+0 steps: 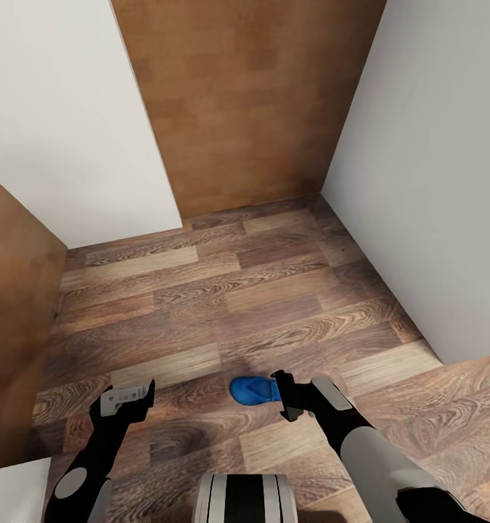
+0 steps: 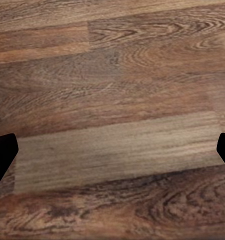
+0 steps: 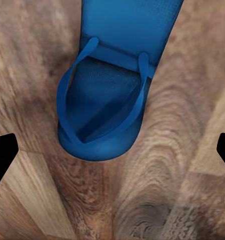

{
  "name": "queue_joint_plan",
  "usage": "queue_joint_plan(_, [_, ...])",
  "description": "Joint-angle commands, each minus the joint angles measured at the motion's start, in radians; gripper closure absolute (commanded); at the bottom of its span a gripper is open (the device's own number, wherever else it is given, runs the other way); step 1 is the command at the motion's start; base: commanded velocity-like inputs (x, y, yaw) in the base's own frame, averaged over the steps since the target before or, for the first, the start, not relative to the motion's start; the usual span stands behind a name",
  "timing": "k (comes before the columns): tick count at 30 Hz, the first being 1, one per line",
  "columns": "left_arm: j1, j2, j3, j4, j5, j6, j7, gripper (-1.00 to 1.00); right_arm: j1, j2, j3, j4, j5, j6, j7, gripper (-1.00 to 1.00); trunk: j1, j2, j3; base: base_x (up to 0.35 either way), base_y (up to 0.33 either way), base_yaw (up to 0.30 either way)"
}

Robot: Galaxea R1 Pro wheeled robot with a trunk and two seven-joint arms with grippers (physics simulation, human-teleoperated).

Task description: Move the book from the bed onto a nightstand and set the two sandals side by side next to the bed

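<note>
Wood-plank floor (image 1: 223, 290) runs between white walls (image 1: 63, 123) to a tan wooden panel (image 1: 245, 94) at the far end. One blue sandal (image 1: 253, 390) sits low over the planks at the tips of the right gripper (image 1: 283, 396); it is not pinched. Right wrist view: sandal (image 3: 112, 95) strap-side up, black fingertips (image 3: 2, 155) wide apart at the frame edges. Left gripper (image 1: 132, 398) spread, holding nothing, over bare boards (image 2: 112, 120).
</note>
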Motion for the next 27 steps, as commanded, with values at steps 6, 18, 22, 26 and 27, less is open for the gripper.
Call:
queue_joint_plan(6, [0.000, 0.000, 0.000, -0.001, 0.006, 0.005, 0.002, -1.00, 0.000, 0.000, 0.004, -0.002, -0.004, 0.001, -0.006, -1.00, 0.000, 0.000, -0.001, 0.000, 0.000, 0.000])
queue_joint_plan(18, [0.000, 0.000, 0.000, -0.002, 0.005, 0.005, 0.002, -1.00, 0.000, -0.001, 0.004, -0.003, -0.004, 0.001, -0.006, -1.00, 0.002, -0.001, -0.020, 0.000, 0.000, 0.000])
queue_joint_plan(22, [0.000, 0.000, 0.000, -0.002, 0.005, 0.005, 0.002, -1.00, 0.000, -0.001, 0.004, -0.003, -0.004, 0.001, -0.006, -1.00, 0.002, -0.001, -0.020, 0.000, 0.000, 0.000])
queue_joint_plan(26, [0.000, 0.000, 0.000, -0.002, 0.005, 0.005, 0.001, -1.00, 0.000, -0.001, 0.004, -0.003, -0.004, 0.001, -0.006, -1.00, 0.002, -0.001, -0.020, 0.000, 0.000, 0.000])
queue_joint_plan(27, [0.000, 0.000, 0.000, -0.002, 0.006, 0.005, 0.001, -1.00, 0.000, -0.001, 0.004, -0.003, -0.004, 0.001, -0.006, -1.00, 0.002, -0.001, -0.020, 0.000, 0.000, 0.000])
